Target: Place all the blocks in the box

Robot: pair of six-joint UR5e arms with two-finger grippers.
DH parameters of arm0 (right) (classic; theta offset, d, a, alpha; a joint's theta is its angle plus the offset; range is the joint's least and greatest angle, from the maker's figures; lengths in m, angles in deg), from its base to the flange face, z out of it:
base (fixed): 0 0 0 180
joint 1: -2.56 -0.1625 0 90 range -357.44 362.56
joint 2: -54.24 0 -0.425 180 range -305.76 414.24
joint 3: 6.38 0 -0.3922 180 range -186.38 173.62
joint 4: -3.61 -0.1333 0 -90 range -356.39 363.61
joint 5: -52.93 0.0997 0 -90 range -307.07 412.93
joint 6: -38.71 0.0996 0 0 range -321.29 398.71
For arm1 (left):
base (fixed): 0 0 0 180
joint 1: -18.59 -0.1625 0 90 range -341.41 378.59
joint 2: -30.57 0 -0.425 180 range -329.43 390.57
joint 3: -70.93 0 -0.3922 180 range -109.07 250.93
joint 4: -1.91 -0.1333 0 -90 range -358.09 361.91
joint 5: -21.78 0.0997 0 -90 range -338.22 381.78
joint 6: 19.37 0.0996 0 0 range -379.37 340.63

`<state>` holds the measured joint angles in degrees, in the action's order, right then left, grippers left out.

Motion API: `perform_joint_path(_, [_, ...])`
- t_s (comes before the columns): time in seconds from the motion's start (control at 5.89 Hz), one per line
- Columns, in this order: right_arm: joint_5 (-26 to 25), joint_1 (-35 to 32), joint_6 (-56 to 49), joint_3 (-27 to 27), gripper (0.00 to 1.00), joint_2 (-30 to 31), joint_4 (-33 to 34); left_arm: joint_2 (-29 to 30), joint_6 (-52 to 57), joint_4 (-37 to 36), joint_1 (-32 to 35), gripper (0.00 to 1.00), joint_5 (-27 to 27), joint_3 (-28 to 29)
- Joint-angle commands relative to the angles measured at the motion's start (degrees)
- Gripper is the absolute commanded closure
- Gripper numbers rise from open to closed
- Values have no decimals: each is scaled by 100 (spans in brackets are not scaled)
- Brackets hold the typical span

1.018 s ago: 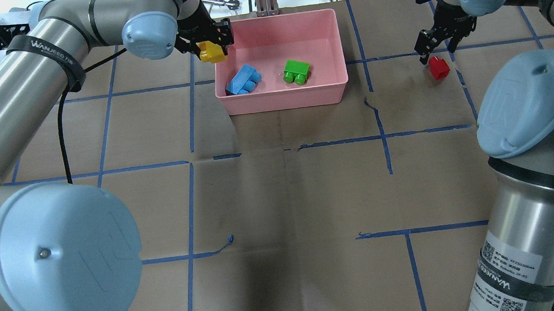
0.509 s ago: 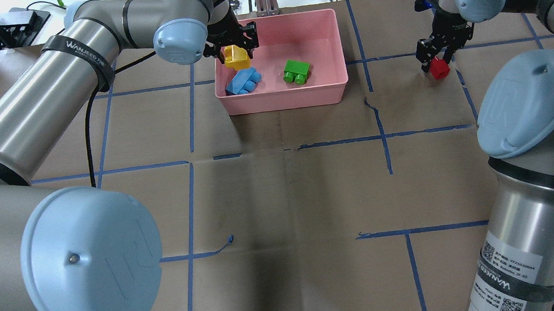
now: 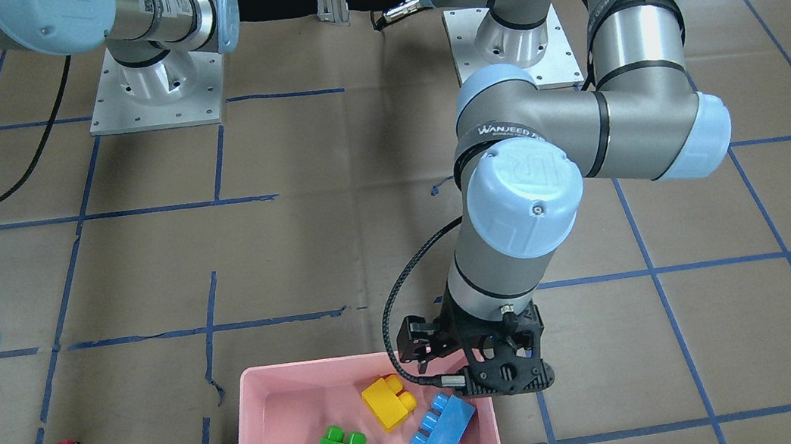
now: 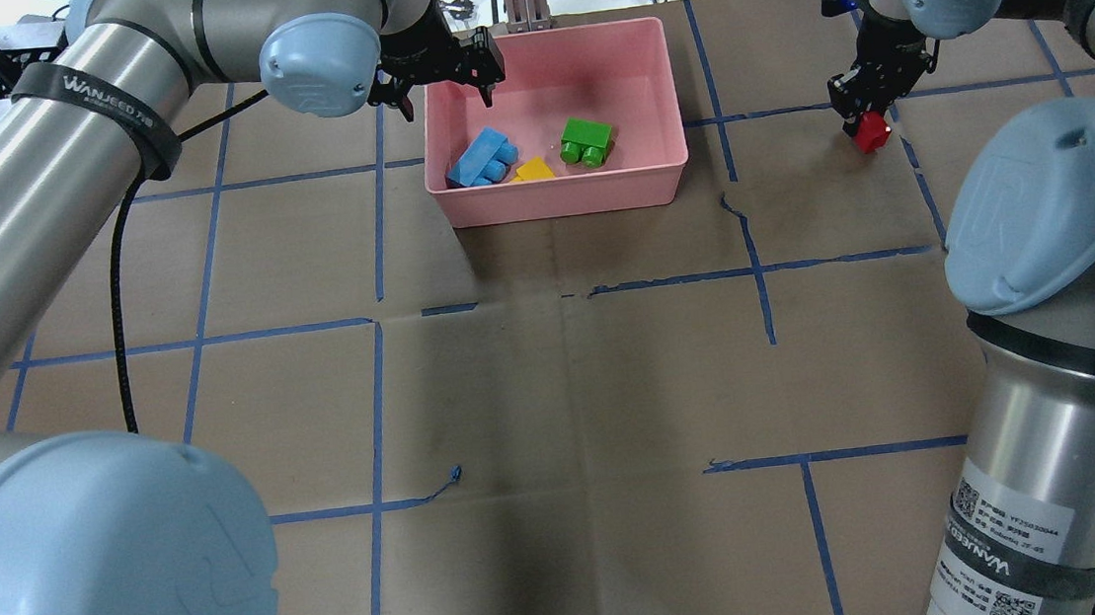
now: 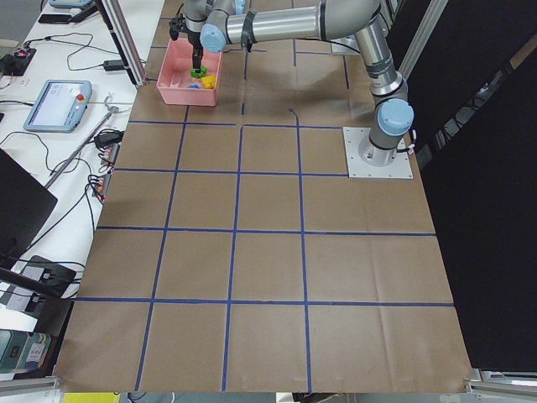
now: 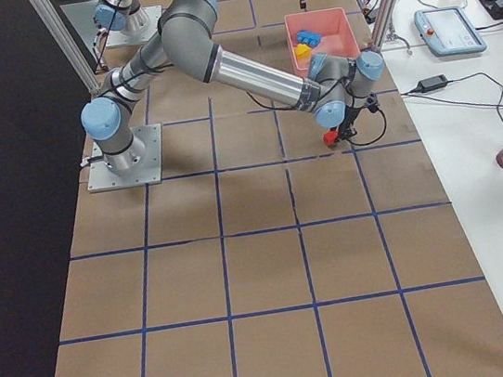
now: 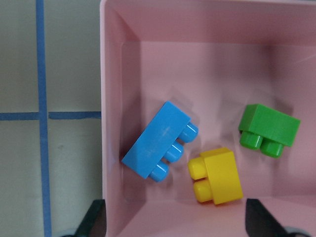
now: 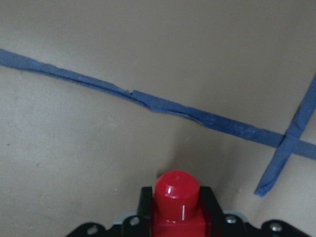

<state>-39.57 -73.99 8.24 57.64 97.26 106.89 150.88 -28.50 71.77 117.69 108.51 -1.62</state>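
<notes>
— Inside pink box (image 4: 601, 70): blue three-stud brick (image 4: 482, 158), yellow brick (image 4: 533, 169), green two-stud brick (image 4: 586, 141), studs sideways; left gripper (image 4: 446, 91) above, jaws spread, empty.
— Red brick (image 4: 871, 131)?
— Outside box, well apart; right gripper (image 4: 863, 116) clamped on it.

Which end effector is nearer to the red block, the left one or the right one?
Right. The right end effector is closed on the red block; the left end effector hangs open over a corner of the box, far from it.

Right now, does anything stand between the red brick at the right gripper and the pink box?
Nothing visible: only table surface lies between the red brick and the pink box; its raised rim must be cleared.
</notes>
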Motion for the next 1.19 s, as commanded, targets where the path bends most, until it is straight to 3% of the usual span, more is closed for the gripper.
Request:
perform_joint_path(0.0, [12,-52,119,-257,80,284,-114,-1030,373,509,-294,1,54,-843])
perform_joint_path(0.17, [65,-209,590,-467,80,530,-506,-1697,420,798,-312,1,28,-1257])
perform_joint_path(0.34, [74,-576,1169,-757,80,698,-997,-2121,412,1862,-339,1,167,-1105])
perform_joint_path(0.51, [91,-1076,2115,-1151,80,752,-1437,-2474,420,2325,-400,1,386,-1025])
perform_joint_path(0.68, [118,-1655,3116,-1329,80,700,-1459,-2677,412,2321,-418,1,397,-1129])
perform_joint_path(1.02, [642,-2344,4762,-1348,81,446,-1154,-2697,411,2242,-644,1,336,-1051])
